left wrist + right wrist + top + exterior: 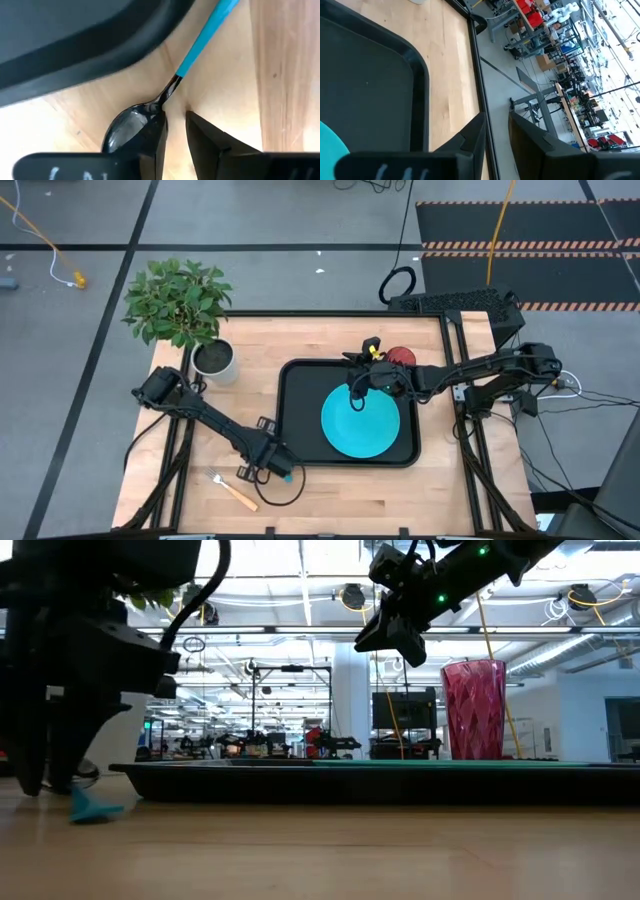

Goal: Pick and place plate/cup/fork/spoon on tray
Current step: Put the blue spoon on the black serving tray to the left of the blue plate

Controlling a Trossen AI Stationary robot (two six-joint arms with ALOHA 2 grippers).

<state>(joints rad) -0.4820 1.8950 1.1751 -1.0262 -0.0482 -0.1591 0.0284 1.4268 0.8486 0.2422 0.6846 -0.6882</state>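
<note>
The turquoise plate (360,423) lies flat on the black tray (300,380). My right gripper (358,385) hovers above the plate's far edge, its fingers a narrow gap apart and empty (496,130). The red cup (401,357) stands upright at the tray's far right corner; it also shows in the low view (474,710). The spoon (127,125) lies on the table by the tray's near left corner, its blue handle (205,37) pointing toward the near right. My left gripper (275,467) is low over it, its fingers a narrow gap apart (176,114). The fork (232,490) lies on the table farther left. My left gripper comes down from above at the spoon's bowl end. One finger (155,140) stands over the rim of the bowl (145,112), and the other finger is beside the neck. I cannot tell whether either finger touches the spoon. The spoon lies flat on the table.
A potted green plant (180,305) in a pot (213,360) stands at the table's far left corner. Bare wood (400,500) lies along the near edge, right of the fork. The tray's raised rim (100,50) runs close beside the spoon.
</note>
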